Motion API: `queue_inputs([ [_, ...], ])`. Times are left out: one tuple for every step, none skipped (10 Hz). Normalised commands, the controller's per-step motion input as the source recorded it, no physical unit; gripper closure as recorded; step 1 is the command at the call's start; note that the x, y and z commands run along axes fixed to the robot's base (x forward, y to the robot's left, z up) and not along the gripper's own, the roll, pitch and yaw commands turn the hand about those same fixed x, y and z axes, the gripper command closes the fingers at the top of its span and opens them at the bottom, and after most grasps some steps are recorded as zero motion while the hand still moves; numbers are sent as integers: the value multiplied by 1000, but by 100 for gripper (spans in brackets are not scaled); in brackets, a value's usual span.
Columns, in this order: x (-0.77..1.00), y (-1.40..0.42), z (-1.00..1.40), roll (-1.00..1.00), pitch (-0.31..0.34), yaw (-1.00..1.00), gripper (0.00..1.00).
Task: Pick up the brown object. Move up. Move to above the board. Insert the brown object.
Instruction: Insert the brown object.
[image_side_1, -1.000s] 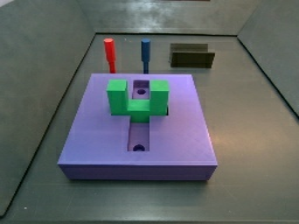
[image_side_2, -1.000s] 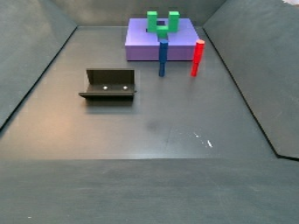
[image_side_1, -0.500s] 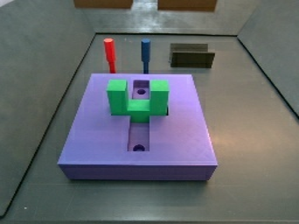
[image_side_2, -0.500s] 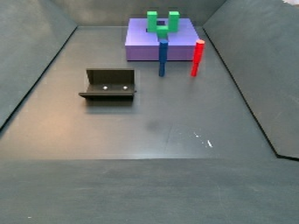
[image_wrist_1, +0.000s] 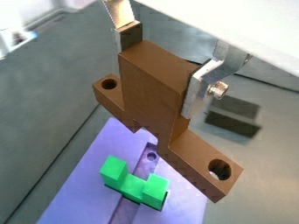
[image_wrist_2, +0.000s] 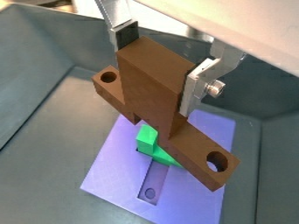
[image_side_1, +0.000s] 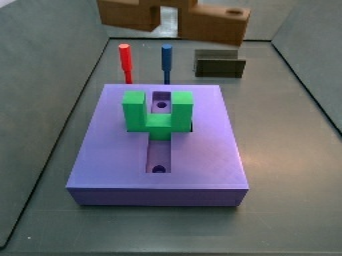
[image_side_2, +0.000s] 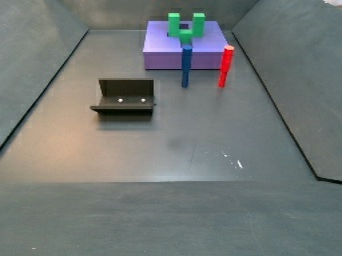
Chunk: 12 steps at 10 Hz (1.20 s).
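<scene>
You can see the pincer (image_wrist_1: 163, 66) in both wrist views, high above the counter (image_side_2: 187, 150), and it is pinching the brown object (image_wrist_1: 163, 109) by its thick block part. The two silver fingers (image_wrist_1: 211, 79) press on opposite faces of that block, one on each side, so the opening is exactly as wide as the block. In a wrist view the same grip shows (image_wrist_2: 162, 61), with the brown object (image_wrist_2: 158, 101) hanging below the fingers (image_wrist_2: 201, 77) and its long bar running across, one round hole near each end.

Under the held piece lies the board (image_wrist_2: 117, 171), with its lengthwise groove and the green U-shaped block (image_wrist_2: 149, 140) standing on it. In a side view only the lower part of the brown object (image_side_1: 147, 14) shows at the upper edge of the frame, well above the board (image_side_1: 201, 150); the fingers are hard to make out there.

By count you have one brown object, one board and one green block (image_side_1: 156, 110). Beyond the board stand one red peg (image_side_1: 124, 62) and one blue peg (image_side_1: 167, 62), both upright, and one dark fixture (image_side_1: 221, 65) near them. In a side view the fixture (image_side_2: 124, 97) stands well apart from the board (image_side_2: 167, 48), and the pincer is outside that frame.
</scene>
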Motion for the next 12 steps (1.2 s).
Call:
queue_inputs([
  [-6,-94,-294,176,67,-886,100],
  [-54,-91,-300,179,103,-886,100],
  [-34,-123,-231,154,83,-903,100],
  [-20,-120,-237,149,26,-951,100],
  [-9,-49,-337,93,13,-1000,100],
  [0,-83,-311,-27,-51,-1000,100],
  [0,-20,-183,-110,-76,-1000,100],
  [17,0,-134,-164,-59,-934,100],
  [114,0,-31,-206,0,-857,100],
  [143,0,-3,-226,0,-834,100],
  [146,0,0,-234,0,-829,100],
  [109,0,-43,-206,0,-860,100],
])
